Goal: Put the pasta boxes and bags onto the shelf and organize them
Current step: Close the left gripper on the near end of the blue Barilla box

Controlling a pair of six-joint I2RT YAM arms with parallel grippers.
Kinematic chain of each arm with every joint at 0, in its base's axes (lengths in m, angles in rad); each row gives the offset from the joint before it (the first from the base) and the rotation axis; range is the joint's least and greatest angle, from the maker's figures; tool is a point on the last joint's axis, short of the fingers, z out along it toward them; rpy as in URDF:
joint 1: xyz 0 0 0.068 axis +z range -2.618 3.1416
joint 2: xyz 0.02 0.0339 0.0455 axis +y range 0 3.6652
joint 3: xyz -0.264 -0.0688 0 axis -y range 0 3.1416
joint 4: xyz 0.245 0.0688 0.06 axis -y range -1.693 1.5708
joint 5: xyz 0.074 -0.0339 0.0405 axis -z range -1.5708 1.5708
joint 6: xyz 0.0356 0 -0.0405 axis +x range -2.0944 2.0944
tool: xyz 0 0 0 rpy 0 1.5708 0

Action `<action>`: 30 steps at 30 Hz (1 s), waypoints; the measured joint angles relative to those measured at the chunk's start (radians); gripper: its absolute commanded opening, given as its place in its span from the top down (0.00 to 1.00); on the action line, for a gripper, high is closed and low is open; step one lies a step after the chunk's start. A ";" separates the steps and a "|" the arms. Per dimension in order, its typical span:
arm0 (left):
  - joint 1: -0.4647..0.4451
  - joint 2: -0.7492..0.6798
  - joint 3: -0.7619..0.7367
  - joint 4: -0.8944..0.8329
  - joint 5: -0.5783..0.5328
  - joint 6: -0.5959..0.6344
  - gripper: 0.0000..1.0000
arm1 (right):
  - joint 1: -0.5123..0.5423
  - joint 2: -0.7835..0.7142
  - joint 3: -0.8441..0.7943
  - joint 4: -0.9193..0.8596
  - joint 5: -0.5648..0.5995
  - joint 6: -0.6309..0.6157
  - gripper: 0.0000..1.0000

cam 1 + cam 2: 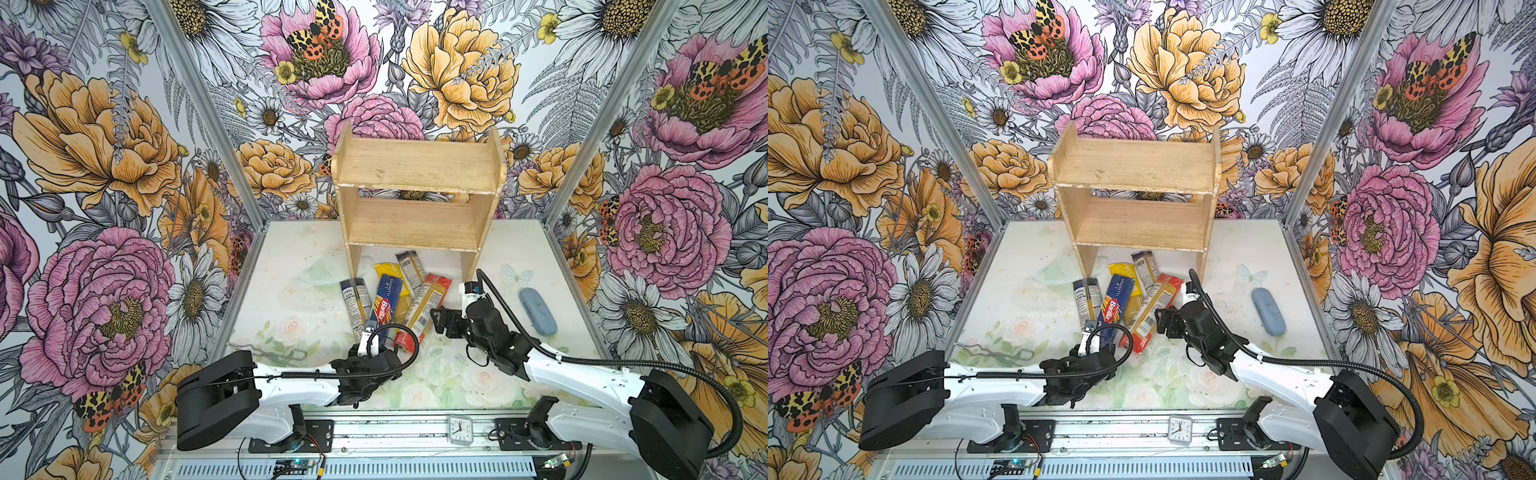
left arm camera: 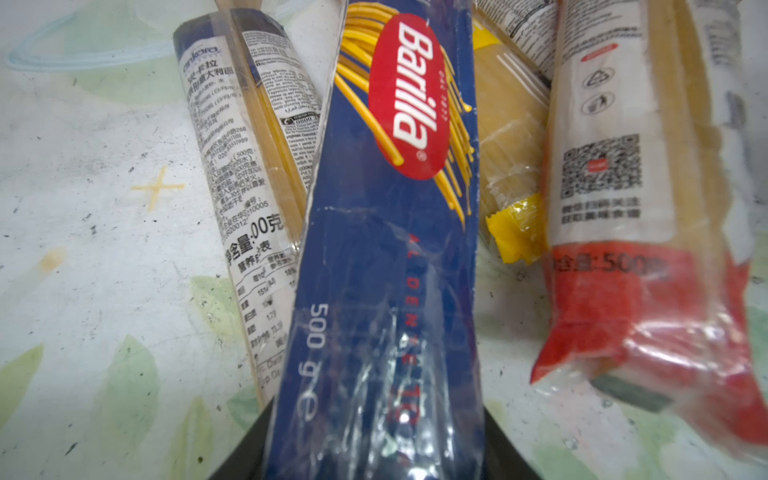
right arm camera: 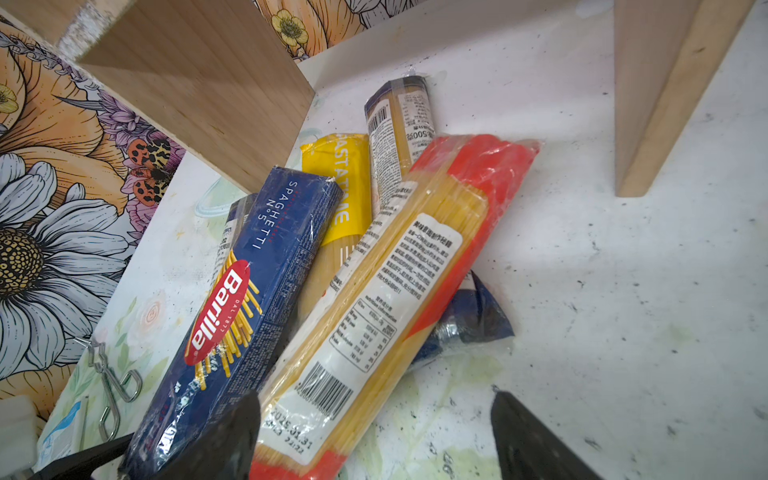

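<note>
Two robot arms, left arm (image 1: 299,384) and right arm (image 1: 582,374), smooth white shells, bulky black joint housings (image 1: 216,390), black ribbed cables (image 1: 415,347), matte black left end effector (image 2: 376,457) and right end effector (image 3: 380,444), black base plates (image 1: 320,434).

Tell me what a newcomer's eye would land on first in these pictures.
The loud floral wallpaper on every wall grabs attention first. Next comes the light-wood shelf at the back middle of the table, both tiers bare. In front of its legs lies a jumbled pile of pasta packs, with the dark blue Barilla box the most eye-catching among them.
</note>
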 measured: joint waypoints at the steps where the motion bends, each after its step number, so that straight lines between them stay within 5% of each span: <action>1: 0.001 -0.003 0.000 -0.003 0.003 0.002 0.58 | 0.000 0.000 0.000 0.000 0.000 0.000 0.12; 18: 0.018 -0.149 -0.003 -0.095 0.113 0.042 0.94 | 0.000 0.008 0.000 0.000 0.000 0.002 0.12; 30: 0.113 -0.463 -0.003 -0.323 0.237 0.069 1.00 | 0.000 0.018 0.000 0.000 0.000 0.003 0.12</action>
